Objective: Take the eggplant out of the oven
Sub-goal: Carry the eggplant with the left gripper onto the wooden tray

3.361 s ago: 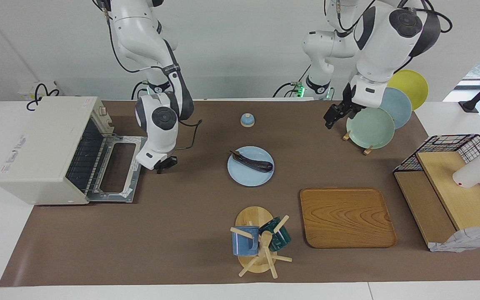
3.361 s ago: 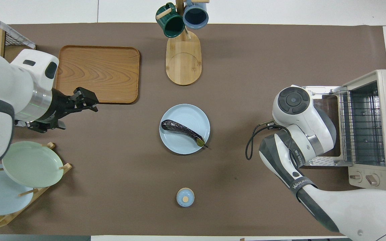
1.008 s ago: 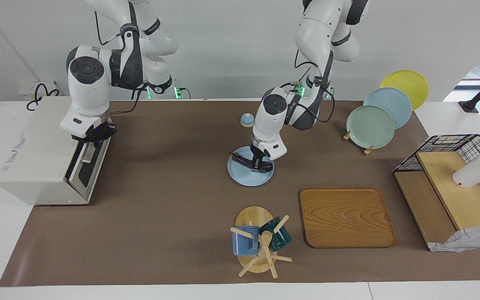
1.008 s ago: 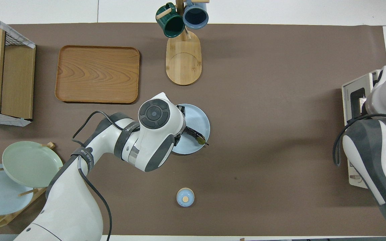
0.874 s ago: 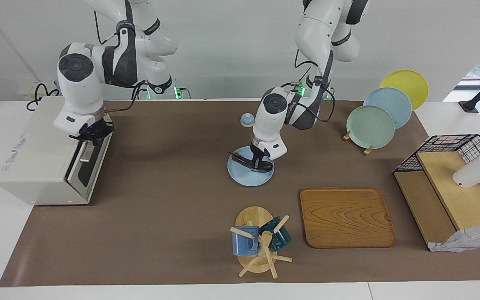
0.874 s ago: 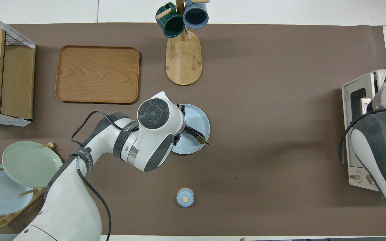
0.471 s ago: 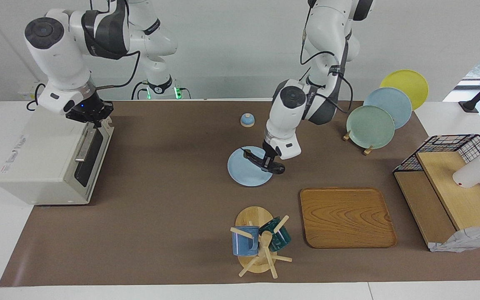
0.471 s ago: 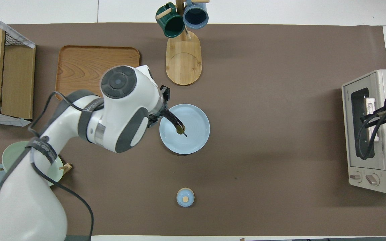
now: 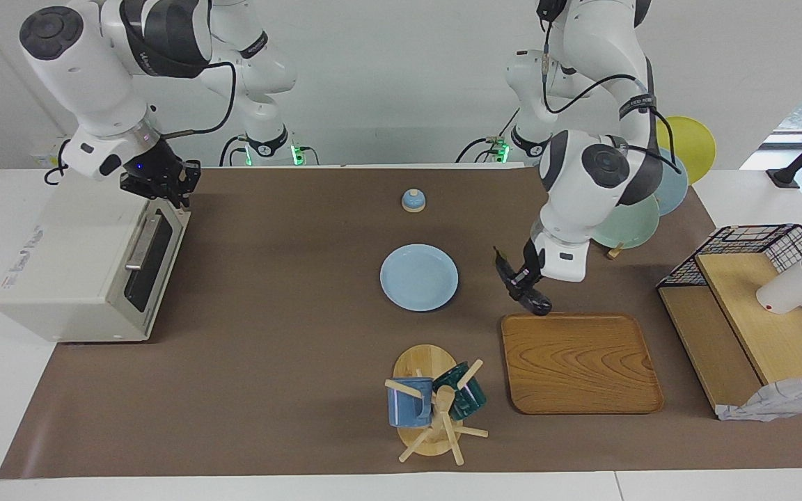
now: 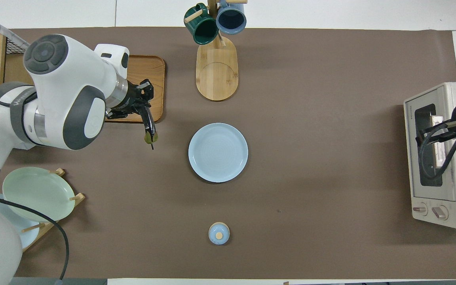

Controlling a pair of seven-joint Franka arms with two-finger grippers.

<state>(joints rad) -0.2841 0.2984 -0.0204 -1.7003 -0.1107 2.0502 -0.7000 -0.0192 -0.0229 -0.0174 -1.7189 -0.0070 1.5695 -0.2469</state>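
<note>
The left pincer point(image 9: 528, 277), clamped on the eggplant point(image 9: 521, 287), has carried it off the plate point(image 9: 418, 277) to the wooden tray's point(image 9: 580, 362) robot-side edge. The right pincer point(image 9: 164, 182), part-open and empty, hovers over the closed oven point(image 9: 74, 257).

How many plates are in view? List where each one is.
4. A light blue plate lies flat mid-table. Green, blue and yellow plates stand in the rack at the left arm's end, partly hidden by that arm.
</note>
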